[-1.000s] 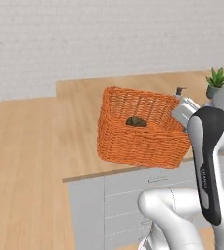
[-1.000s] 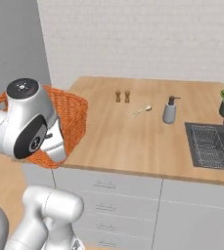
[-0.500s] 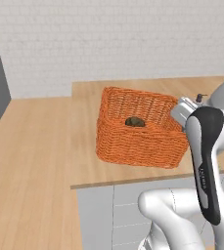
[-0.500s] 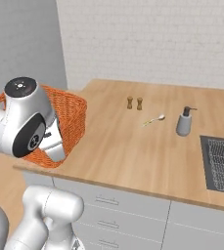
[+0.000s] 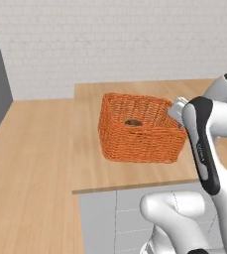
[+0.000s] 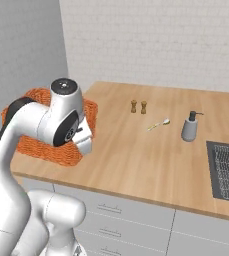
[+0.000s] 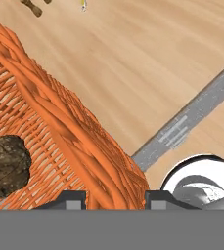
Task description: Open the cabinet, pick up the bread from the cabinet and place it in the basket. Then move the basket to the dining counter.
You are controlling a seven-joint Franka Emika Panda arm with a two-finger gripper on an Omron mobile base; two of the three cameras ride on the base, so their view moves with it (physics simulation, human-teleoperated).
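While carried: basket (image 5: pixel 141 130) over the surface (image 5: pixel 92 163).
Bread (image 7: pixel 5 165): inside basket.
End effector (image 7: pixel 114 199): clamped narrow on basket rim.
Next, likely: lower basket fully onto the surface, release.

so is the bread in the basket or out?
In. The bread lies on the floor of the orange basket, below its rim.
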